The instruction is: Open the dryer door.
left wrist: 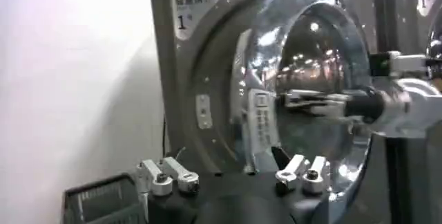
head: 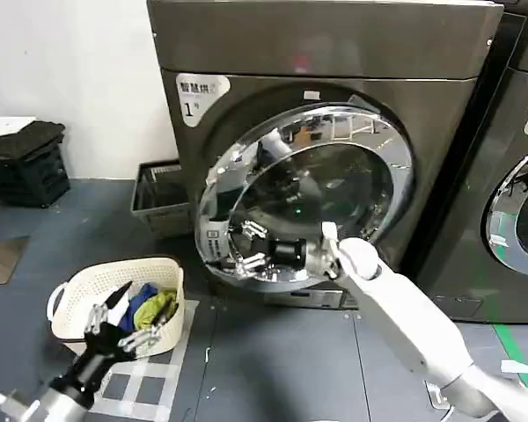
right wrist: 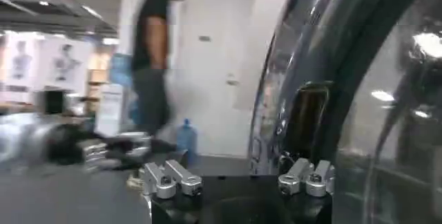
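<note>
The dryer door (head: 312,189) stood partly swung out from the front of the dark machine (head: 334,53) marked "1", its chrome ring tilted away from the opening. The right gripper (head: 249,255) reached to the door's lower left rim, fingers spread and closed on nothing. The left gripper (head: 123,330) hung low above the laundry basket (head: 70,303) on the floor (head: 273,360), fingers apart and empty.

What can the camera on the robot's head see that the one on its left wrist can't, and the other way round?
Head view only: the white laundry basket with clothes on the floor, and the left gripper hovering by it, jaws open. Left wrist view only: the dryer door seen edge-on, swung out from the machine front. Both: that door, the "1" label, and the right gripper at the door's chrome ring.
</note>
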{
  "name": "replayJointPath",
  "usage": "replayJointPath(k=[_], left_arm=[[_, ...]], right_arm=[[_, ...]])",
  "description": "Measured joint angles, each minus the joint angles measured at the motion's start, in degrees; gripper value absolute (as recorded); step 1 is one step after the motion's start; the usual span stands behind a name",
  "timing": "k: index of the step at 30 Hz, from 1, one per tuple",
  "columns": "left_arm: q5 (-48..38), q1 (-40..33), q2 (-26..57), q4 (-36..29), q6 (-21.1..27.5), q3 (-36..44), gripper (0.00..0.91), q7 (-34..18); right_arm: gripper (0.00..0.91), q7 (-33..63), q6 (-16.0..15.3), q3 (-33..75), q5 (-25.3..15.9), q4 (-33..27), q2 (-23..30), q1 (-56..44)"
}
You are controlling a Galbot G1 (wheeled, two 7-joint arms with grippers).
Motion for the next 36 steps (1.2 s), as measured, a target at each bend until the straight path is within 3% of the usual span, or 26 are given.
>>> replayJointPath(k=[13, 22, 36], left_arm=[[-5.35, -7.97, 7.31, 5.59, -0.86, 2.15, 0.907, 2.59], [-6.68, -14.42, 13.90, 10.29, -1.40, 7.60, 0.907, 3.81], [-6.62, -28.12, 21.15, 16.07, -2.24, 23.59, 0.907, 5.83]], right_arm=[[0.907, -14.73, 0.62, 1.48, 1.37, 2.52, -4.06, -1.94], [0.907, -15.67, -1.46, 4.06, 2.38, 5.42, -8.53, -5.02], [0.907, -15.04, -1.53, 17.47, 2.63, 9.80, -16.87, -17.04]])
